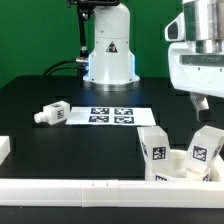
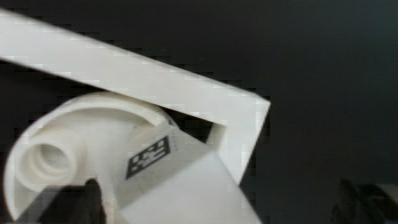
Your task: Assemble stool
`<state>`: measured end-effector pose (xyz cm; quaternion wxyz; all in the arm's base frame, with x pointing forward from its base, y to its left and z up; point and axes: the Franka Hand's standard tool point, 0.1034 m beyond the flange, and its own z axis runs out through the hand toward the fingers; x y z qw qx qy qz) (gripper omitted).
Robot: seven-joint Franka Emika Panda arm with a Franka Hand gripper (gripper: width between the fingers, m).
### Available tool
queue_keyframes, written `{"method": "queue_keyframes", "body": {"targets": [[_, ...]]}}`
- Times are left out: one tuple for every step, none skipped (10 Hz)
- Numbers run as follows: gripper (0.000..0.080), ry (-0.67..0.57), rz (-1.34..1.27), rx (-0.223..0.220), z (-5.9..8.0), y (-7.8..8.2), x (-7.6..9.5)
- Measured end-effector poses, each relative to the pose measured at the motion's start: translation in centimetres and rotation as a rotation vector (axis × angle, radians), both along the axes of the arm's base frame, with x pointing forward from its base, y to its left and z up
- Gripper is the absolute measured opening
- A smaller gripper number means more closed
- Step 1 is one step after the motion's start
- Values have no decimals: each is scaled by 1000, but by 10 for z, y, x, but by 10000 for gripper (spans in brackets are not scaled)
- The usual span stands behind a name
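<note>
The stool's round white seat (image 1: pixel 183 170) sits at the exterior view's lower right, tucked against the white rail. Two chunky tagged legs stand upright in it, one (image 1: pixel 155 148) on the left and one (image 1: pixel 203 148) on the right. A third leg (image 1: pixel 52 115) lies loose on the black table at the left. My gripper (image 1: pixel 203 103) hangs just above the right upright leg. In the wrist view that leg (image 2: pixel 169 170) fills the near field, showing its tag and flat sides. My gripper (image 2: pixel 217 205) is open, its fingertips (image 2: pixel 75 200) wide apart with nothing clamped.
The marker board (image 1: pixel 110 115) lies flat at the table's middle, in front of the robot base (image 1: pixel 108 55). A long white rail (image 1: pixel 80 190) runs along the front edge. A short white piece (image 1: pixel 5 148) sits at the left. The rail's corner (image 2: pixel 196 85) shows in the wrist view.
</note>
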<state>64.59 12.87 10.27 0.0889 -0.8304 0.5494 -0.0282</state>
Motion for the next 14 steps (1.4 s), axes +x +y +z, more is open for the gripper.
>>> {"method": "queue_keyframes", "body": {"targets": [[649,-5,48,-8,0,0,0],[649,-14,121,-19,0,-1,0],[649,-20,213,-37,0,-1,0],[649,-27,476,-92,4,-2,-2],[649,-45,668,-127,6,-3,-1],[649,-47,769,-143,5,-3,-3],[649,-53,832,-156,5,-5,-2],[649,-57,898,-171,5,-7,-2],[649,-61,956,-180,5,-7,-2],[649,-58,1076,-203,3,-8,-2],[649,-26,1349,-220,-1,-3,-4],[649,-13,1470,-217,-3,5,-2],[649,-53,1486,-245,1,8,0],[649,-52,1560,-254,0,3,-1]]}}
